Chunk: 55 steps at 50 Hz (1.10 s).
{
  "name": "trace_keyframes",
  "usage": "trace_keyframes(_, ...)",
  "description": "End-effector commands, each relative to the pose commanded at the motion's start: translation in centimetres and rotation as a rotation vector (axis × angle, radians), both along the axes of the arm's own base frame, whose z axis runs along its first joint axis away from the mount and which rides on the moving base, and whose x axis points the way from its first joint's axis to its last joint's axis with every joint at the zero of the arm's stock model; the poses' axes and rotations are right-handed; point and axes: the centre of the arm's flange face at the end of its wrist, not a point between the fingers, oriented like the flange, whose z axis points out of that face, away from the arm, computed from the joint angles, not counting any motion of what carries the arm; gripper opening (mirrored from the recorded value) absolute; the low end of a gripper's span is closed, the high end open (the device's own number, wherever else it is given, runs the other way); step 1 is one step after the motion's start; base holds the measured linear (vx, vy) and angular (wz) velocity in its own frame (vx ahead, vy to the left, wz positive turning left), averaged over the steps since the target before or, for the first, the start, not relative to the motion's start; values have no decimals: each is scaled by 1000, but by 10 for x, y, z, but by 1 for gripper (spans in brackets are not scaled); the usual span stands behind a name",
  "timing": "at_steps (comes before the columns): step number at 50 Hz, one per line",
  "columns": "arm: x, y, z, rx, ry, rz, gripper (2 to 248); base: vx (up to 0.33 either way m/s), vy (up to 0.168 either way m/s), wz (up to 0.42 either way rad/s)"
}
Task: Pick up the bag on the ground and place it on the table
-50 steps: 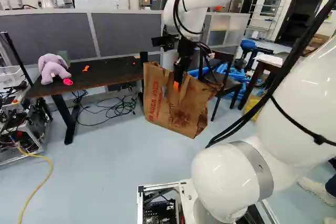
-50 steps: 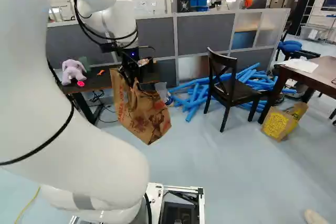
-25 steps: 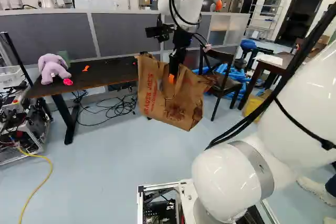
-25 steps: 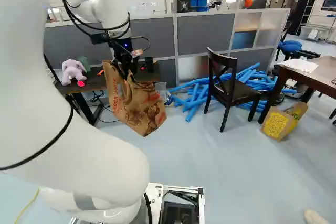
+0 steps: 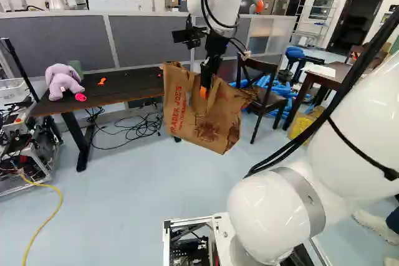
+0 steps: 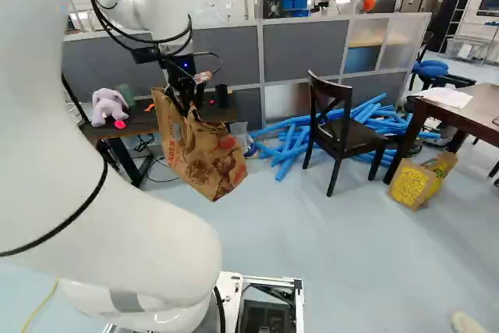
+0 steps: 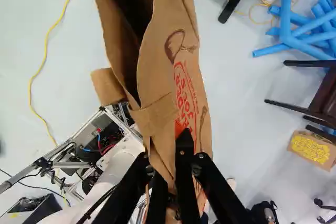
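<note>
And the gripper is closed tight on the paper bag, hanging off the floor: pick-up looks done! It's by the bench, near its right end in the left base view; carrying over that edge, lowering and release remain.

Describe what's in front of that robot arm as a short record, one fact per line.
Gripper: black, closed on the bag
Held: brown paper grocery bag, hanging tilted, not set on a table
Table: dark-topped desk
On desk: purple plush elephant, small pink item, small orange item
Seat: black wooden chair
On floor: blue foam tubes, yellow-printed paper bag
</note>
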Motion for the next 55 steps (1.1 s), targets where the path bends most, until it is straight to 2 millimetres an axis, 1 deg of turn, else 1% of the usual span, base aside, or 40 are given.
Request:
trace_keyframes(13, 0, 0, 0, 0, 0, 0, 21, 69, 0, -9)
trace_keyframes(30, 0, 0, 0, 0, 0, 0, 21, 150, 1, -9)
trace_keyframes(55, 0, 0, 0, 0, 0, 0, 21, 196, 56, 238)
